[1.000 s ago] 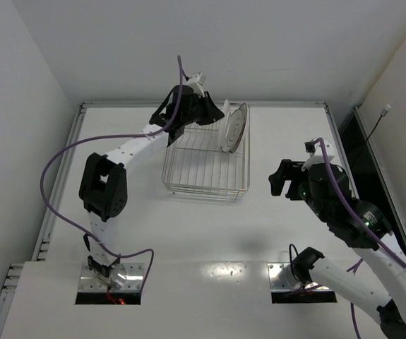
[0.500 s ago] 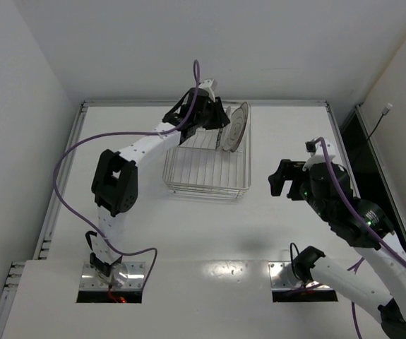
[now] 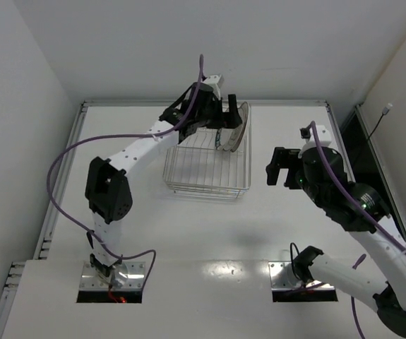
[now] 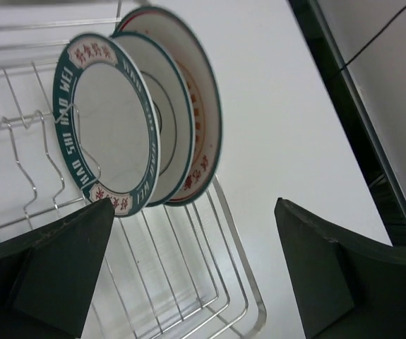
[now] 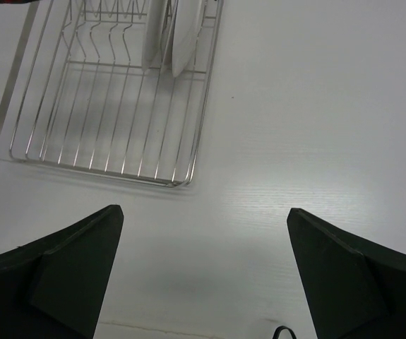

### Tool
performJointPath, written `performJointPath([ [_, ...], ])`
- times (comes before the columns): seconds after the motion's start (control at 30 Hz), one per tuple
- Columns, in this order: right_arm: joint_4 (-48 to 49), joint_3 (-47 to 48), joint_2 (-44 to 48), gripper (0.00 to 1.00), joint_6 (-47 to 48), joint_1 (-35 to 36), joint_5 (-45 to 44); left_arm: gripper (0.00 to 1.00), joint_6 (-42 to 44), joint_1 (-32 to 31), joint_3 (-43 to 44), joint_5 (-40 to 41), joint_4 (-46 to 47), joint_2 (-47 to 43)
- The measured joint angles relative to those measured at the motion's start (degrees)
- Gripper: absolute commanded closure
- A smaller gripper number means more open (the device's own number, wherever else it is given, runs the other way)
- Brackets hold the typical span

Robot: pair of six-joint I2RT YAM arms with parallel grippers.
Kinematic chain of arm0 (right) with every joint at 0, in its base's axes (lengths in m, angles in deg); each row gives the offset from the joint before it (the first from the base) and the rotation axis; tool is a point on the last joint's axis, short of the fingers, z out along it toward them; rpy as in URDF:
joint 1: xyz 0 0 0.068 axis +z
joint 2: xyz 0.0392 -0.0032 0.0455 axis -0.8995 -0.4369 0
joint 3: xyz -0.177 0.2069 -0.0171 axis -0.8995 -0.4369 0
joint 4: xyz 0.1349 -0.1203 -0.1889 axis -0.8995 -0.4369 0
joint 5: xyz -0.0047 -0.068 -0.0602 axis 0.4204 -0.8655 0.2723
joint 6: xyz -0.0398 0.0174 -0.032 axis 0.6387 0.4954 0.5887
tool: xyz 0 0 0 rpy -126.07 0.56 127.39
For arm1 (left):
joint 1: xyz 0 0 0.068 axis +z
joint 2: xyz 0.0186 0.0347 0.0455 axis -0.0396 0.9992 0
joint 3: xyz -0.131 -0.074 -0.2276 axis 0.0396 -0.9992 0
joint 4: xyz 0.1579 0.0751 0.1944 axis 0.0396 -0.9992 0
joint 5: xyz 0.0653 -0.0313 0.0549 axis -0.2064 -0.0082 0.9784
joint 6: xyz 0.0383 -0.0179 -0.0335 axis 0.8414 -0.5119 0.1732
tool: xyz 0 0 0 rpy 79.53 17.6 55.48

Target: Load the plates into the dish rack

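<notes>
Wire dish rack, three upright plates

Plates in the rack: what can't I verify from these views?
- Left wrist view: the teal-rimmed round white plate covers most of the two white plates behind it, hiding their centres.
- Top view: the left end effector overlaps the plates, hiding which tines of the silver wire dish rack hold them.
- Right wrist view: plates edge-on, cut by the top edge; patterns unreadable.

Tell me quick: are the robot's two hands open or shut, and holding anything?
Left gripper: open, holding nothing.
Right gripper: open, holding nothing.
</notes>
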Motion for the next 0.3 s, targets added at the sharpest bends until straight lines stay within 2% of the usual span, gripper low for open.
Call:
performJointPath([
  [0.13,0.48,1.53,-3.17,0.00,0.59,0.00,-0.92,0.03,2.97,0.00,-6.71,-0.02,-0.37,-11.78],
  [0.3,2.16,1.51,-3.72,0.00,0.98,0.00,-0.92,0.02,7.63,-0.04,-24.65,4.04,1.57,-34.69],
])
